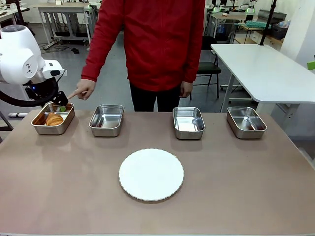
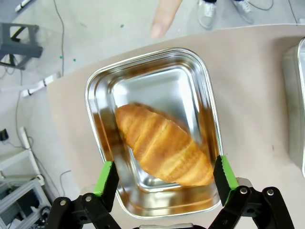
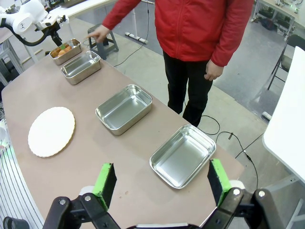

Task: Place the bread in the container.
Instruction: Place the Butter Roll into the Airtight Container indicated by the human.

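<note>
The bread (image 1: 54, 119) (image 2: 162, 145), a golden-brown croissant, lies slantwise inside the leftmost steel container (image 1: 51, 130) (image 2: 95, 95). My left gripper (image 1: 60, 105) (image 2: 164, 164) hovers just above it, open, its green pads on either side of the croissant's near end and nothing held. A person's hand (image 1: 82, 89) points a fingertip (image 2: 164, 21) at this container's far edge. My right gripper (image 3: 161, 179) stands open and empty over the table's near right corner, beside the rightmost pan (image 3: 182, 155).
Three more steel pans (image 1: 106, 120) (image 1: 188, 123) (image 1: 246, 122) stand in the same far row. A round white plate (image 1: 151, 174) (image 3: 51, 131) sits mid-table. The person in red stands behind the table; a white side table (image 1: 266, 69) is at the right.
</note>
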Motion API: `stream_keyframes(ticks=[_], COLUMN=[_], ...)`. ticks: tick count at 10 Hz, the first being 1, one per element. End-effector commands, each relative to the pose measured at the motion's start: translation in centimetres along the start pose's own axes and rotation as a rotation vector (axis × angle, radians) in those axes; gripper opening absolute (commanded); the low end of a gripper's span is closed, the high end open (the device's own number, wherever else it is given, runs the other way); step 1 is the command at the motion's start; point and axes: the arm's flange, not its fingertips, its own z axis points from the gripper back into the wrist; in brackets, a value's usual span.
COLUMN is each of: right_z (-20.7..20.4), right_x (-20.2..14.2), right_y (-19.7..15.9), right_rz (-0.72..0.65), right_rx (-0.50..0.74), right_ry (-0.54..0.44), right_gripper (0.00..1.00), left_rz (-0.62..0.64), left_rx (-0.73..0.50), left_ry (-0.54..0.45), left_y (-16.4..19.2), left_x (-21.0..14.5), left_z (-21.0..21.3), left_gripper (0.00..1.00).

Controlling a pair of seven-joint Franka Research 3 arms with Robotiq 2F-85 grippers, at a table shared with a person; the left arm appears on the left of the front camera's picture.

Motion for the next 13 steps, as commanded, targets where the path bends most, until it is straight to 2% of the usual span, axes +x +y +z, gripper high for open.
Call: stream_keyframes(ticks=[1, 3, 5, 6, 9, 13], right_z=[0.1, 0.1, 0.1, 0.1, 0.1, 0.1], right_x=[0.1, 0.1, 0.1, 0.1, 0.1, 0.1], right_y=[0.0, 0.0, 0.0, 0.0, 0.0, 0.0], right_rz=[0.003, 0.003, 0.003, 0.003, 0.003, 0.003], right_rx=[0.005, 0.005, 0.005, 0.005, 0.005, 0.005], right_ry=[-0.019, -0.019, -0.019, -0.019, -0.019, -0.019], right_gripper=[1.0, 1.0, 1.0, 1.0, 1.0, 1.0], left_rz=[-0.014, -0.012, -0.004, -0.005, 0.007, 0.004], left_rx=[0.022, 0.06, 0.094, 0.074, 0.104, 0.086], left_ry=[-0.028, -0.074, -0.148, -0.165, -0.267, -0.322], left_y=[-0.5, -1.5, -2.5, -2.9, -6.5, -10.0], left_x=[0.2, 0.2, -2.2, -3.1, -9.6, -18.0], left_z=[1.1, 3.3, 8.0, 9.5, 15.3, 18.0], left_gripper=[1.0, 1.0, 1.0, 1.0, 1.0, 1.0])
